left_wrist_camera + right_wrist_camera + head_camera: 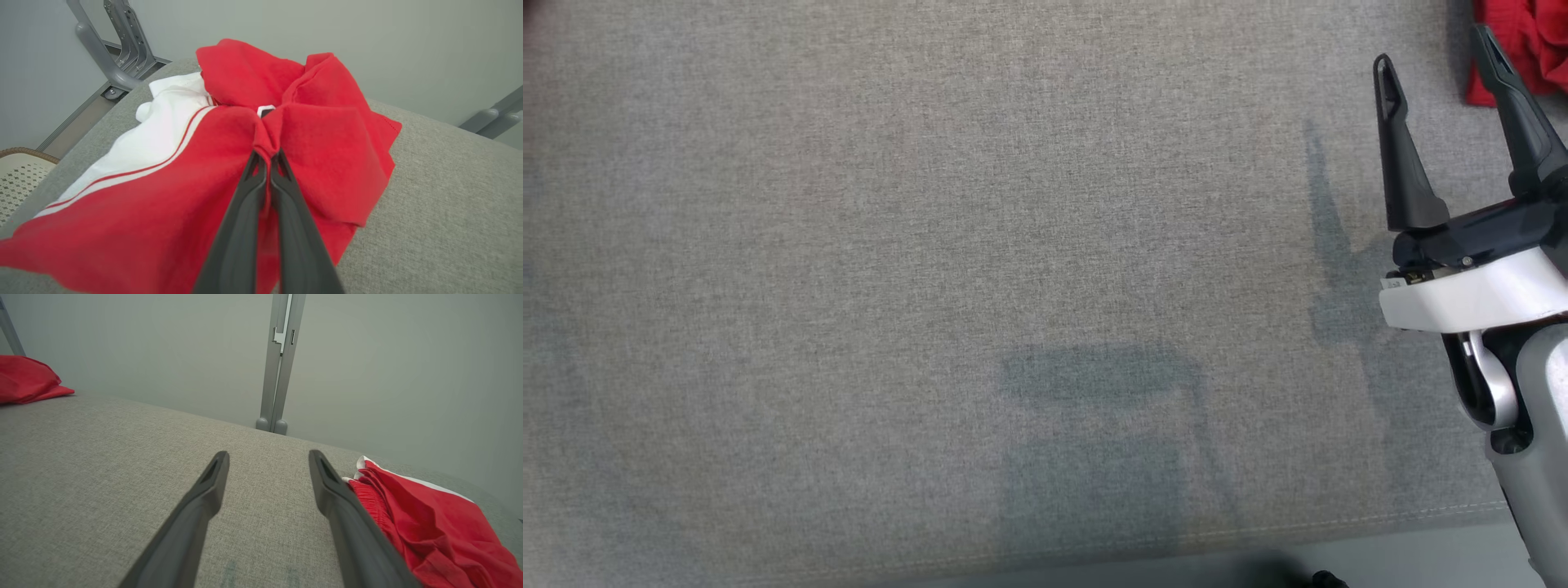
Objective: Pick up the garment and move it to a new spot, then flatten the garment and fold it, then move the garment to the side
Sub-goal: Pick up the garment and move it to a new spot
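Note:
The garment is red with a white side panel and lies bunched on the grey fabric table. My left gripper is shut on a raised fold at the garment's middle, and the cloth puckers around the fingertips. My right gripper hovers open over the table at the right of the head view, with nothing between its fingers. A red cloth with white trim lies just beside its right finger and also shows as red cloth in the head view's top right corner.
Another red heap rests at the far left of the right wrist view. Grey metal frame posts stand behind the table. A pale perforated basket with a wicker rim sits beyond the table corner. The table's front seam runs low.

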Motion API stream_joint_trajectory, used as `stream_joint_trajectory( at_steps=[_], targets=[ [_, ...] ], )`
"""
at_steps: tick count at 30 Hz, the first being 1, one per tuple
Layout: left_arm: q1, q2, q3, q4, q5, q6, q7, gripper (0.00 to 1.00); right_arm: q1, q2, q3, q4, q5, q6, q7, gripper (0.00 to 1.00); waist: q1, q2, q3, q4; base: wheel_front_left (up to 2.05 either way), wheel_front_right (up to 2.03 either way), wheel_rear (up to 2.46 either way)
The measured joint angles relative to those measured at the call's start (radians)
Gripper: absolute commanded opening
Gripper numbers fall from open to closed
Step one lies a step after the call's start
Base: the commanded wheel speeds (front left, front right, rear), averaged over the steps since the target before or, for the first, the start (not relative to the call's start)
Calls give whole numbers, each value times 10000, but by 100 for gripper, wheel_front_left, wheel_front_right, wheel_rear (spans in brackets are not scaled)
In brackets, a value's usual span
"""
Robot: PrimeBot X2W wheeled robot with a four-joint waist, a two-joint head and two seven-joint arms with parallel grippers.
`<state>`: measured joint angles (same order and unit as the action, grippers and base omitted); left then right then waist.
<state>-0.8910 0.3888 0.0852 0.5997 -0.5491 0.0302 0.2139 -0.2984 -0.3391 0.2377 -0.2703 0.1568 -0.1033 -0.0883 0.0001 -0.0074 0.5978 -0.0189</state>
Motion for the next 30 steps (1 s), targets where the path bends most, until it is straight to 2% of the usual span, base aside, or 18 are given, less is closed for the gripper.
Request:
stream_joint_trajectory(
  at_steps=[6,11,14,23,30],
  targets=[
    [-239,-77,-424,29,178,-510,-558,0,-5,211,-17,376,4,-31,-288,100,0,0,-326,183,0,0,0],
    [-450,-259,-1055,-113,500,-1103,-976,0,-6,322,2,840,71,-31,-533,100,-1,0,-768,338,0,0,0],
    [-569,-433,-1475,-385,681,-1266,-1195,0,-5,458,23,1104,173,-31,-621,100,-2,0,-1100,427,0,0,0],
    [-616,-1039,-2740,-1045,876,-1534,-1490,0,23,922,332,1898,384,-25,-963,100,-1,0,-2225,628,0,0,0],
    [-508,-1425,-3829,-1235,951,-1547,-1436,0,294,1313,698,2550,685,63,-1131,100,-2,0,-3156,579,0,0,0]
  ],
)
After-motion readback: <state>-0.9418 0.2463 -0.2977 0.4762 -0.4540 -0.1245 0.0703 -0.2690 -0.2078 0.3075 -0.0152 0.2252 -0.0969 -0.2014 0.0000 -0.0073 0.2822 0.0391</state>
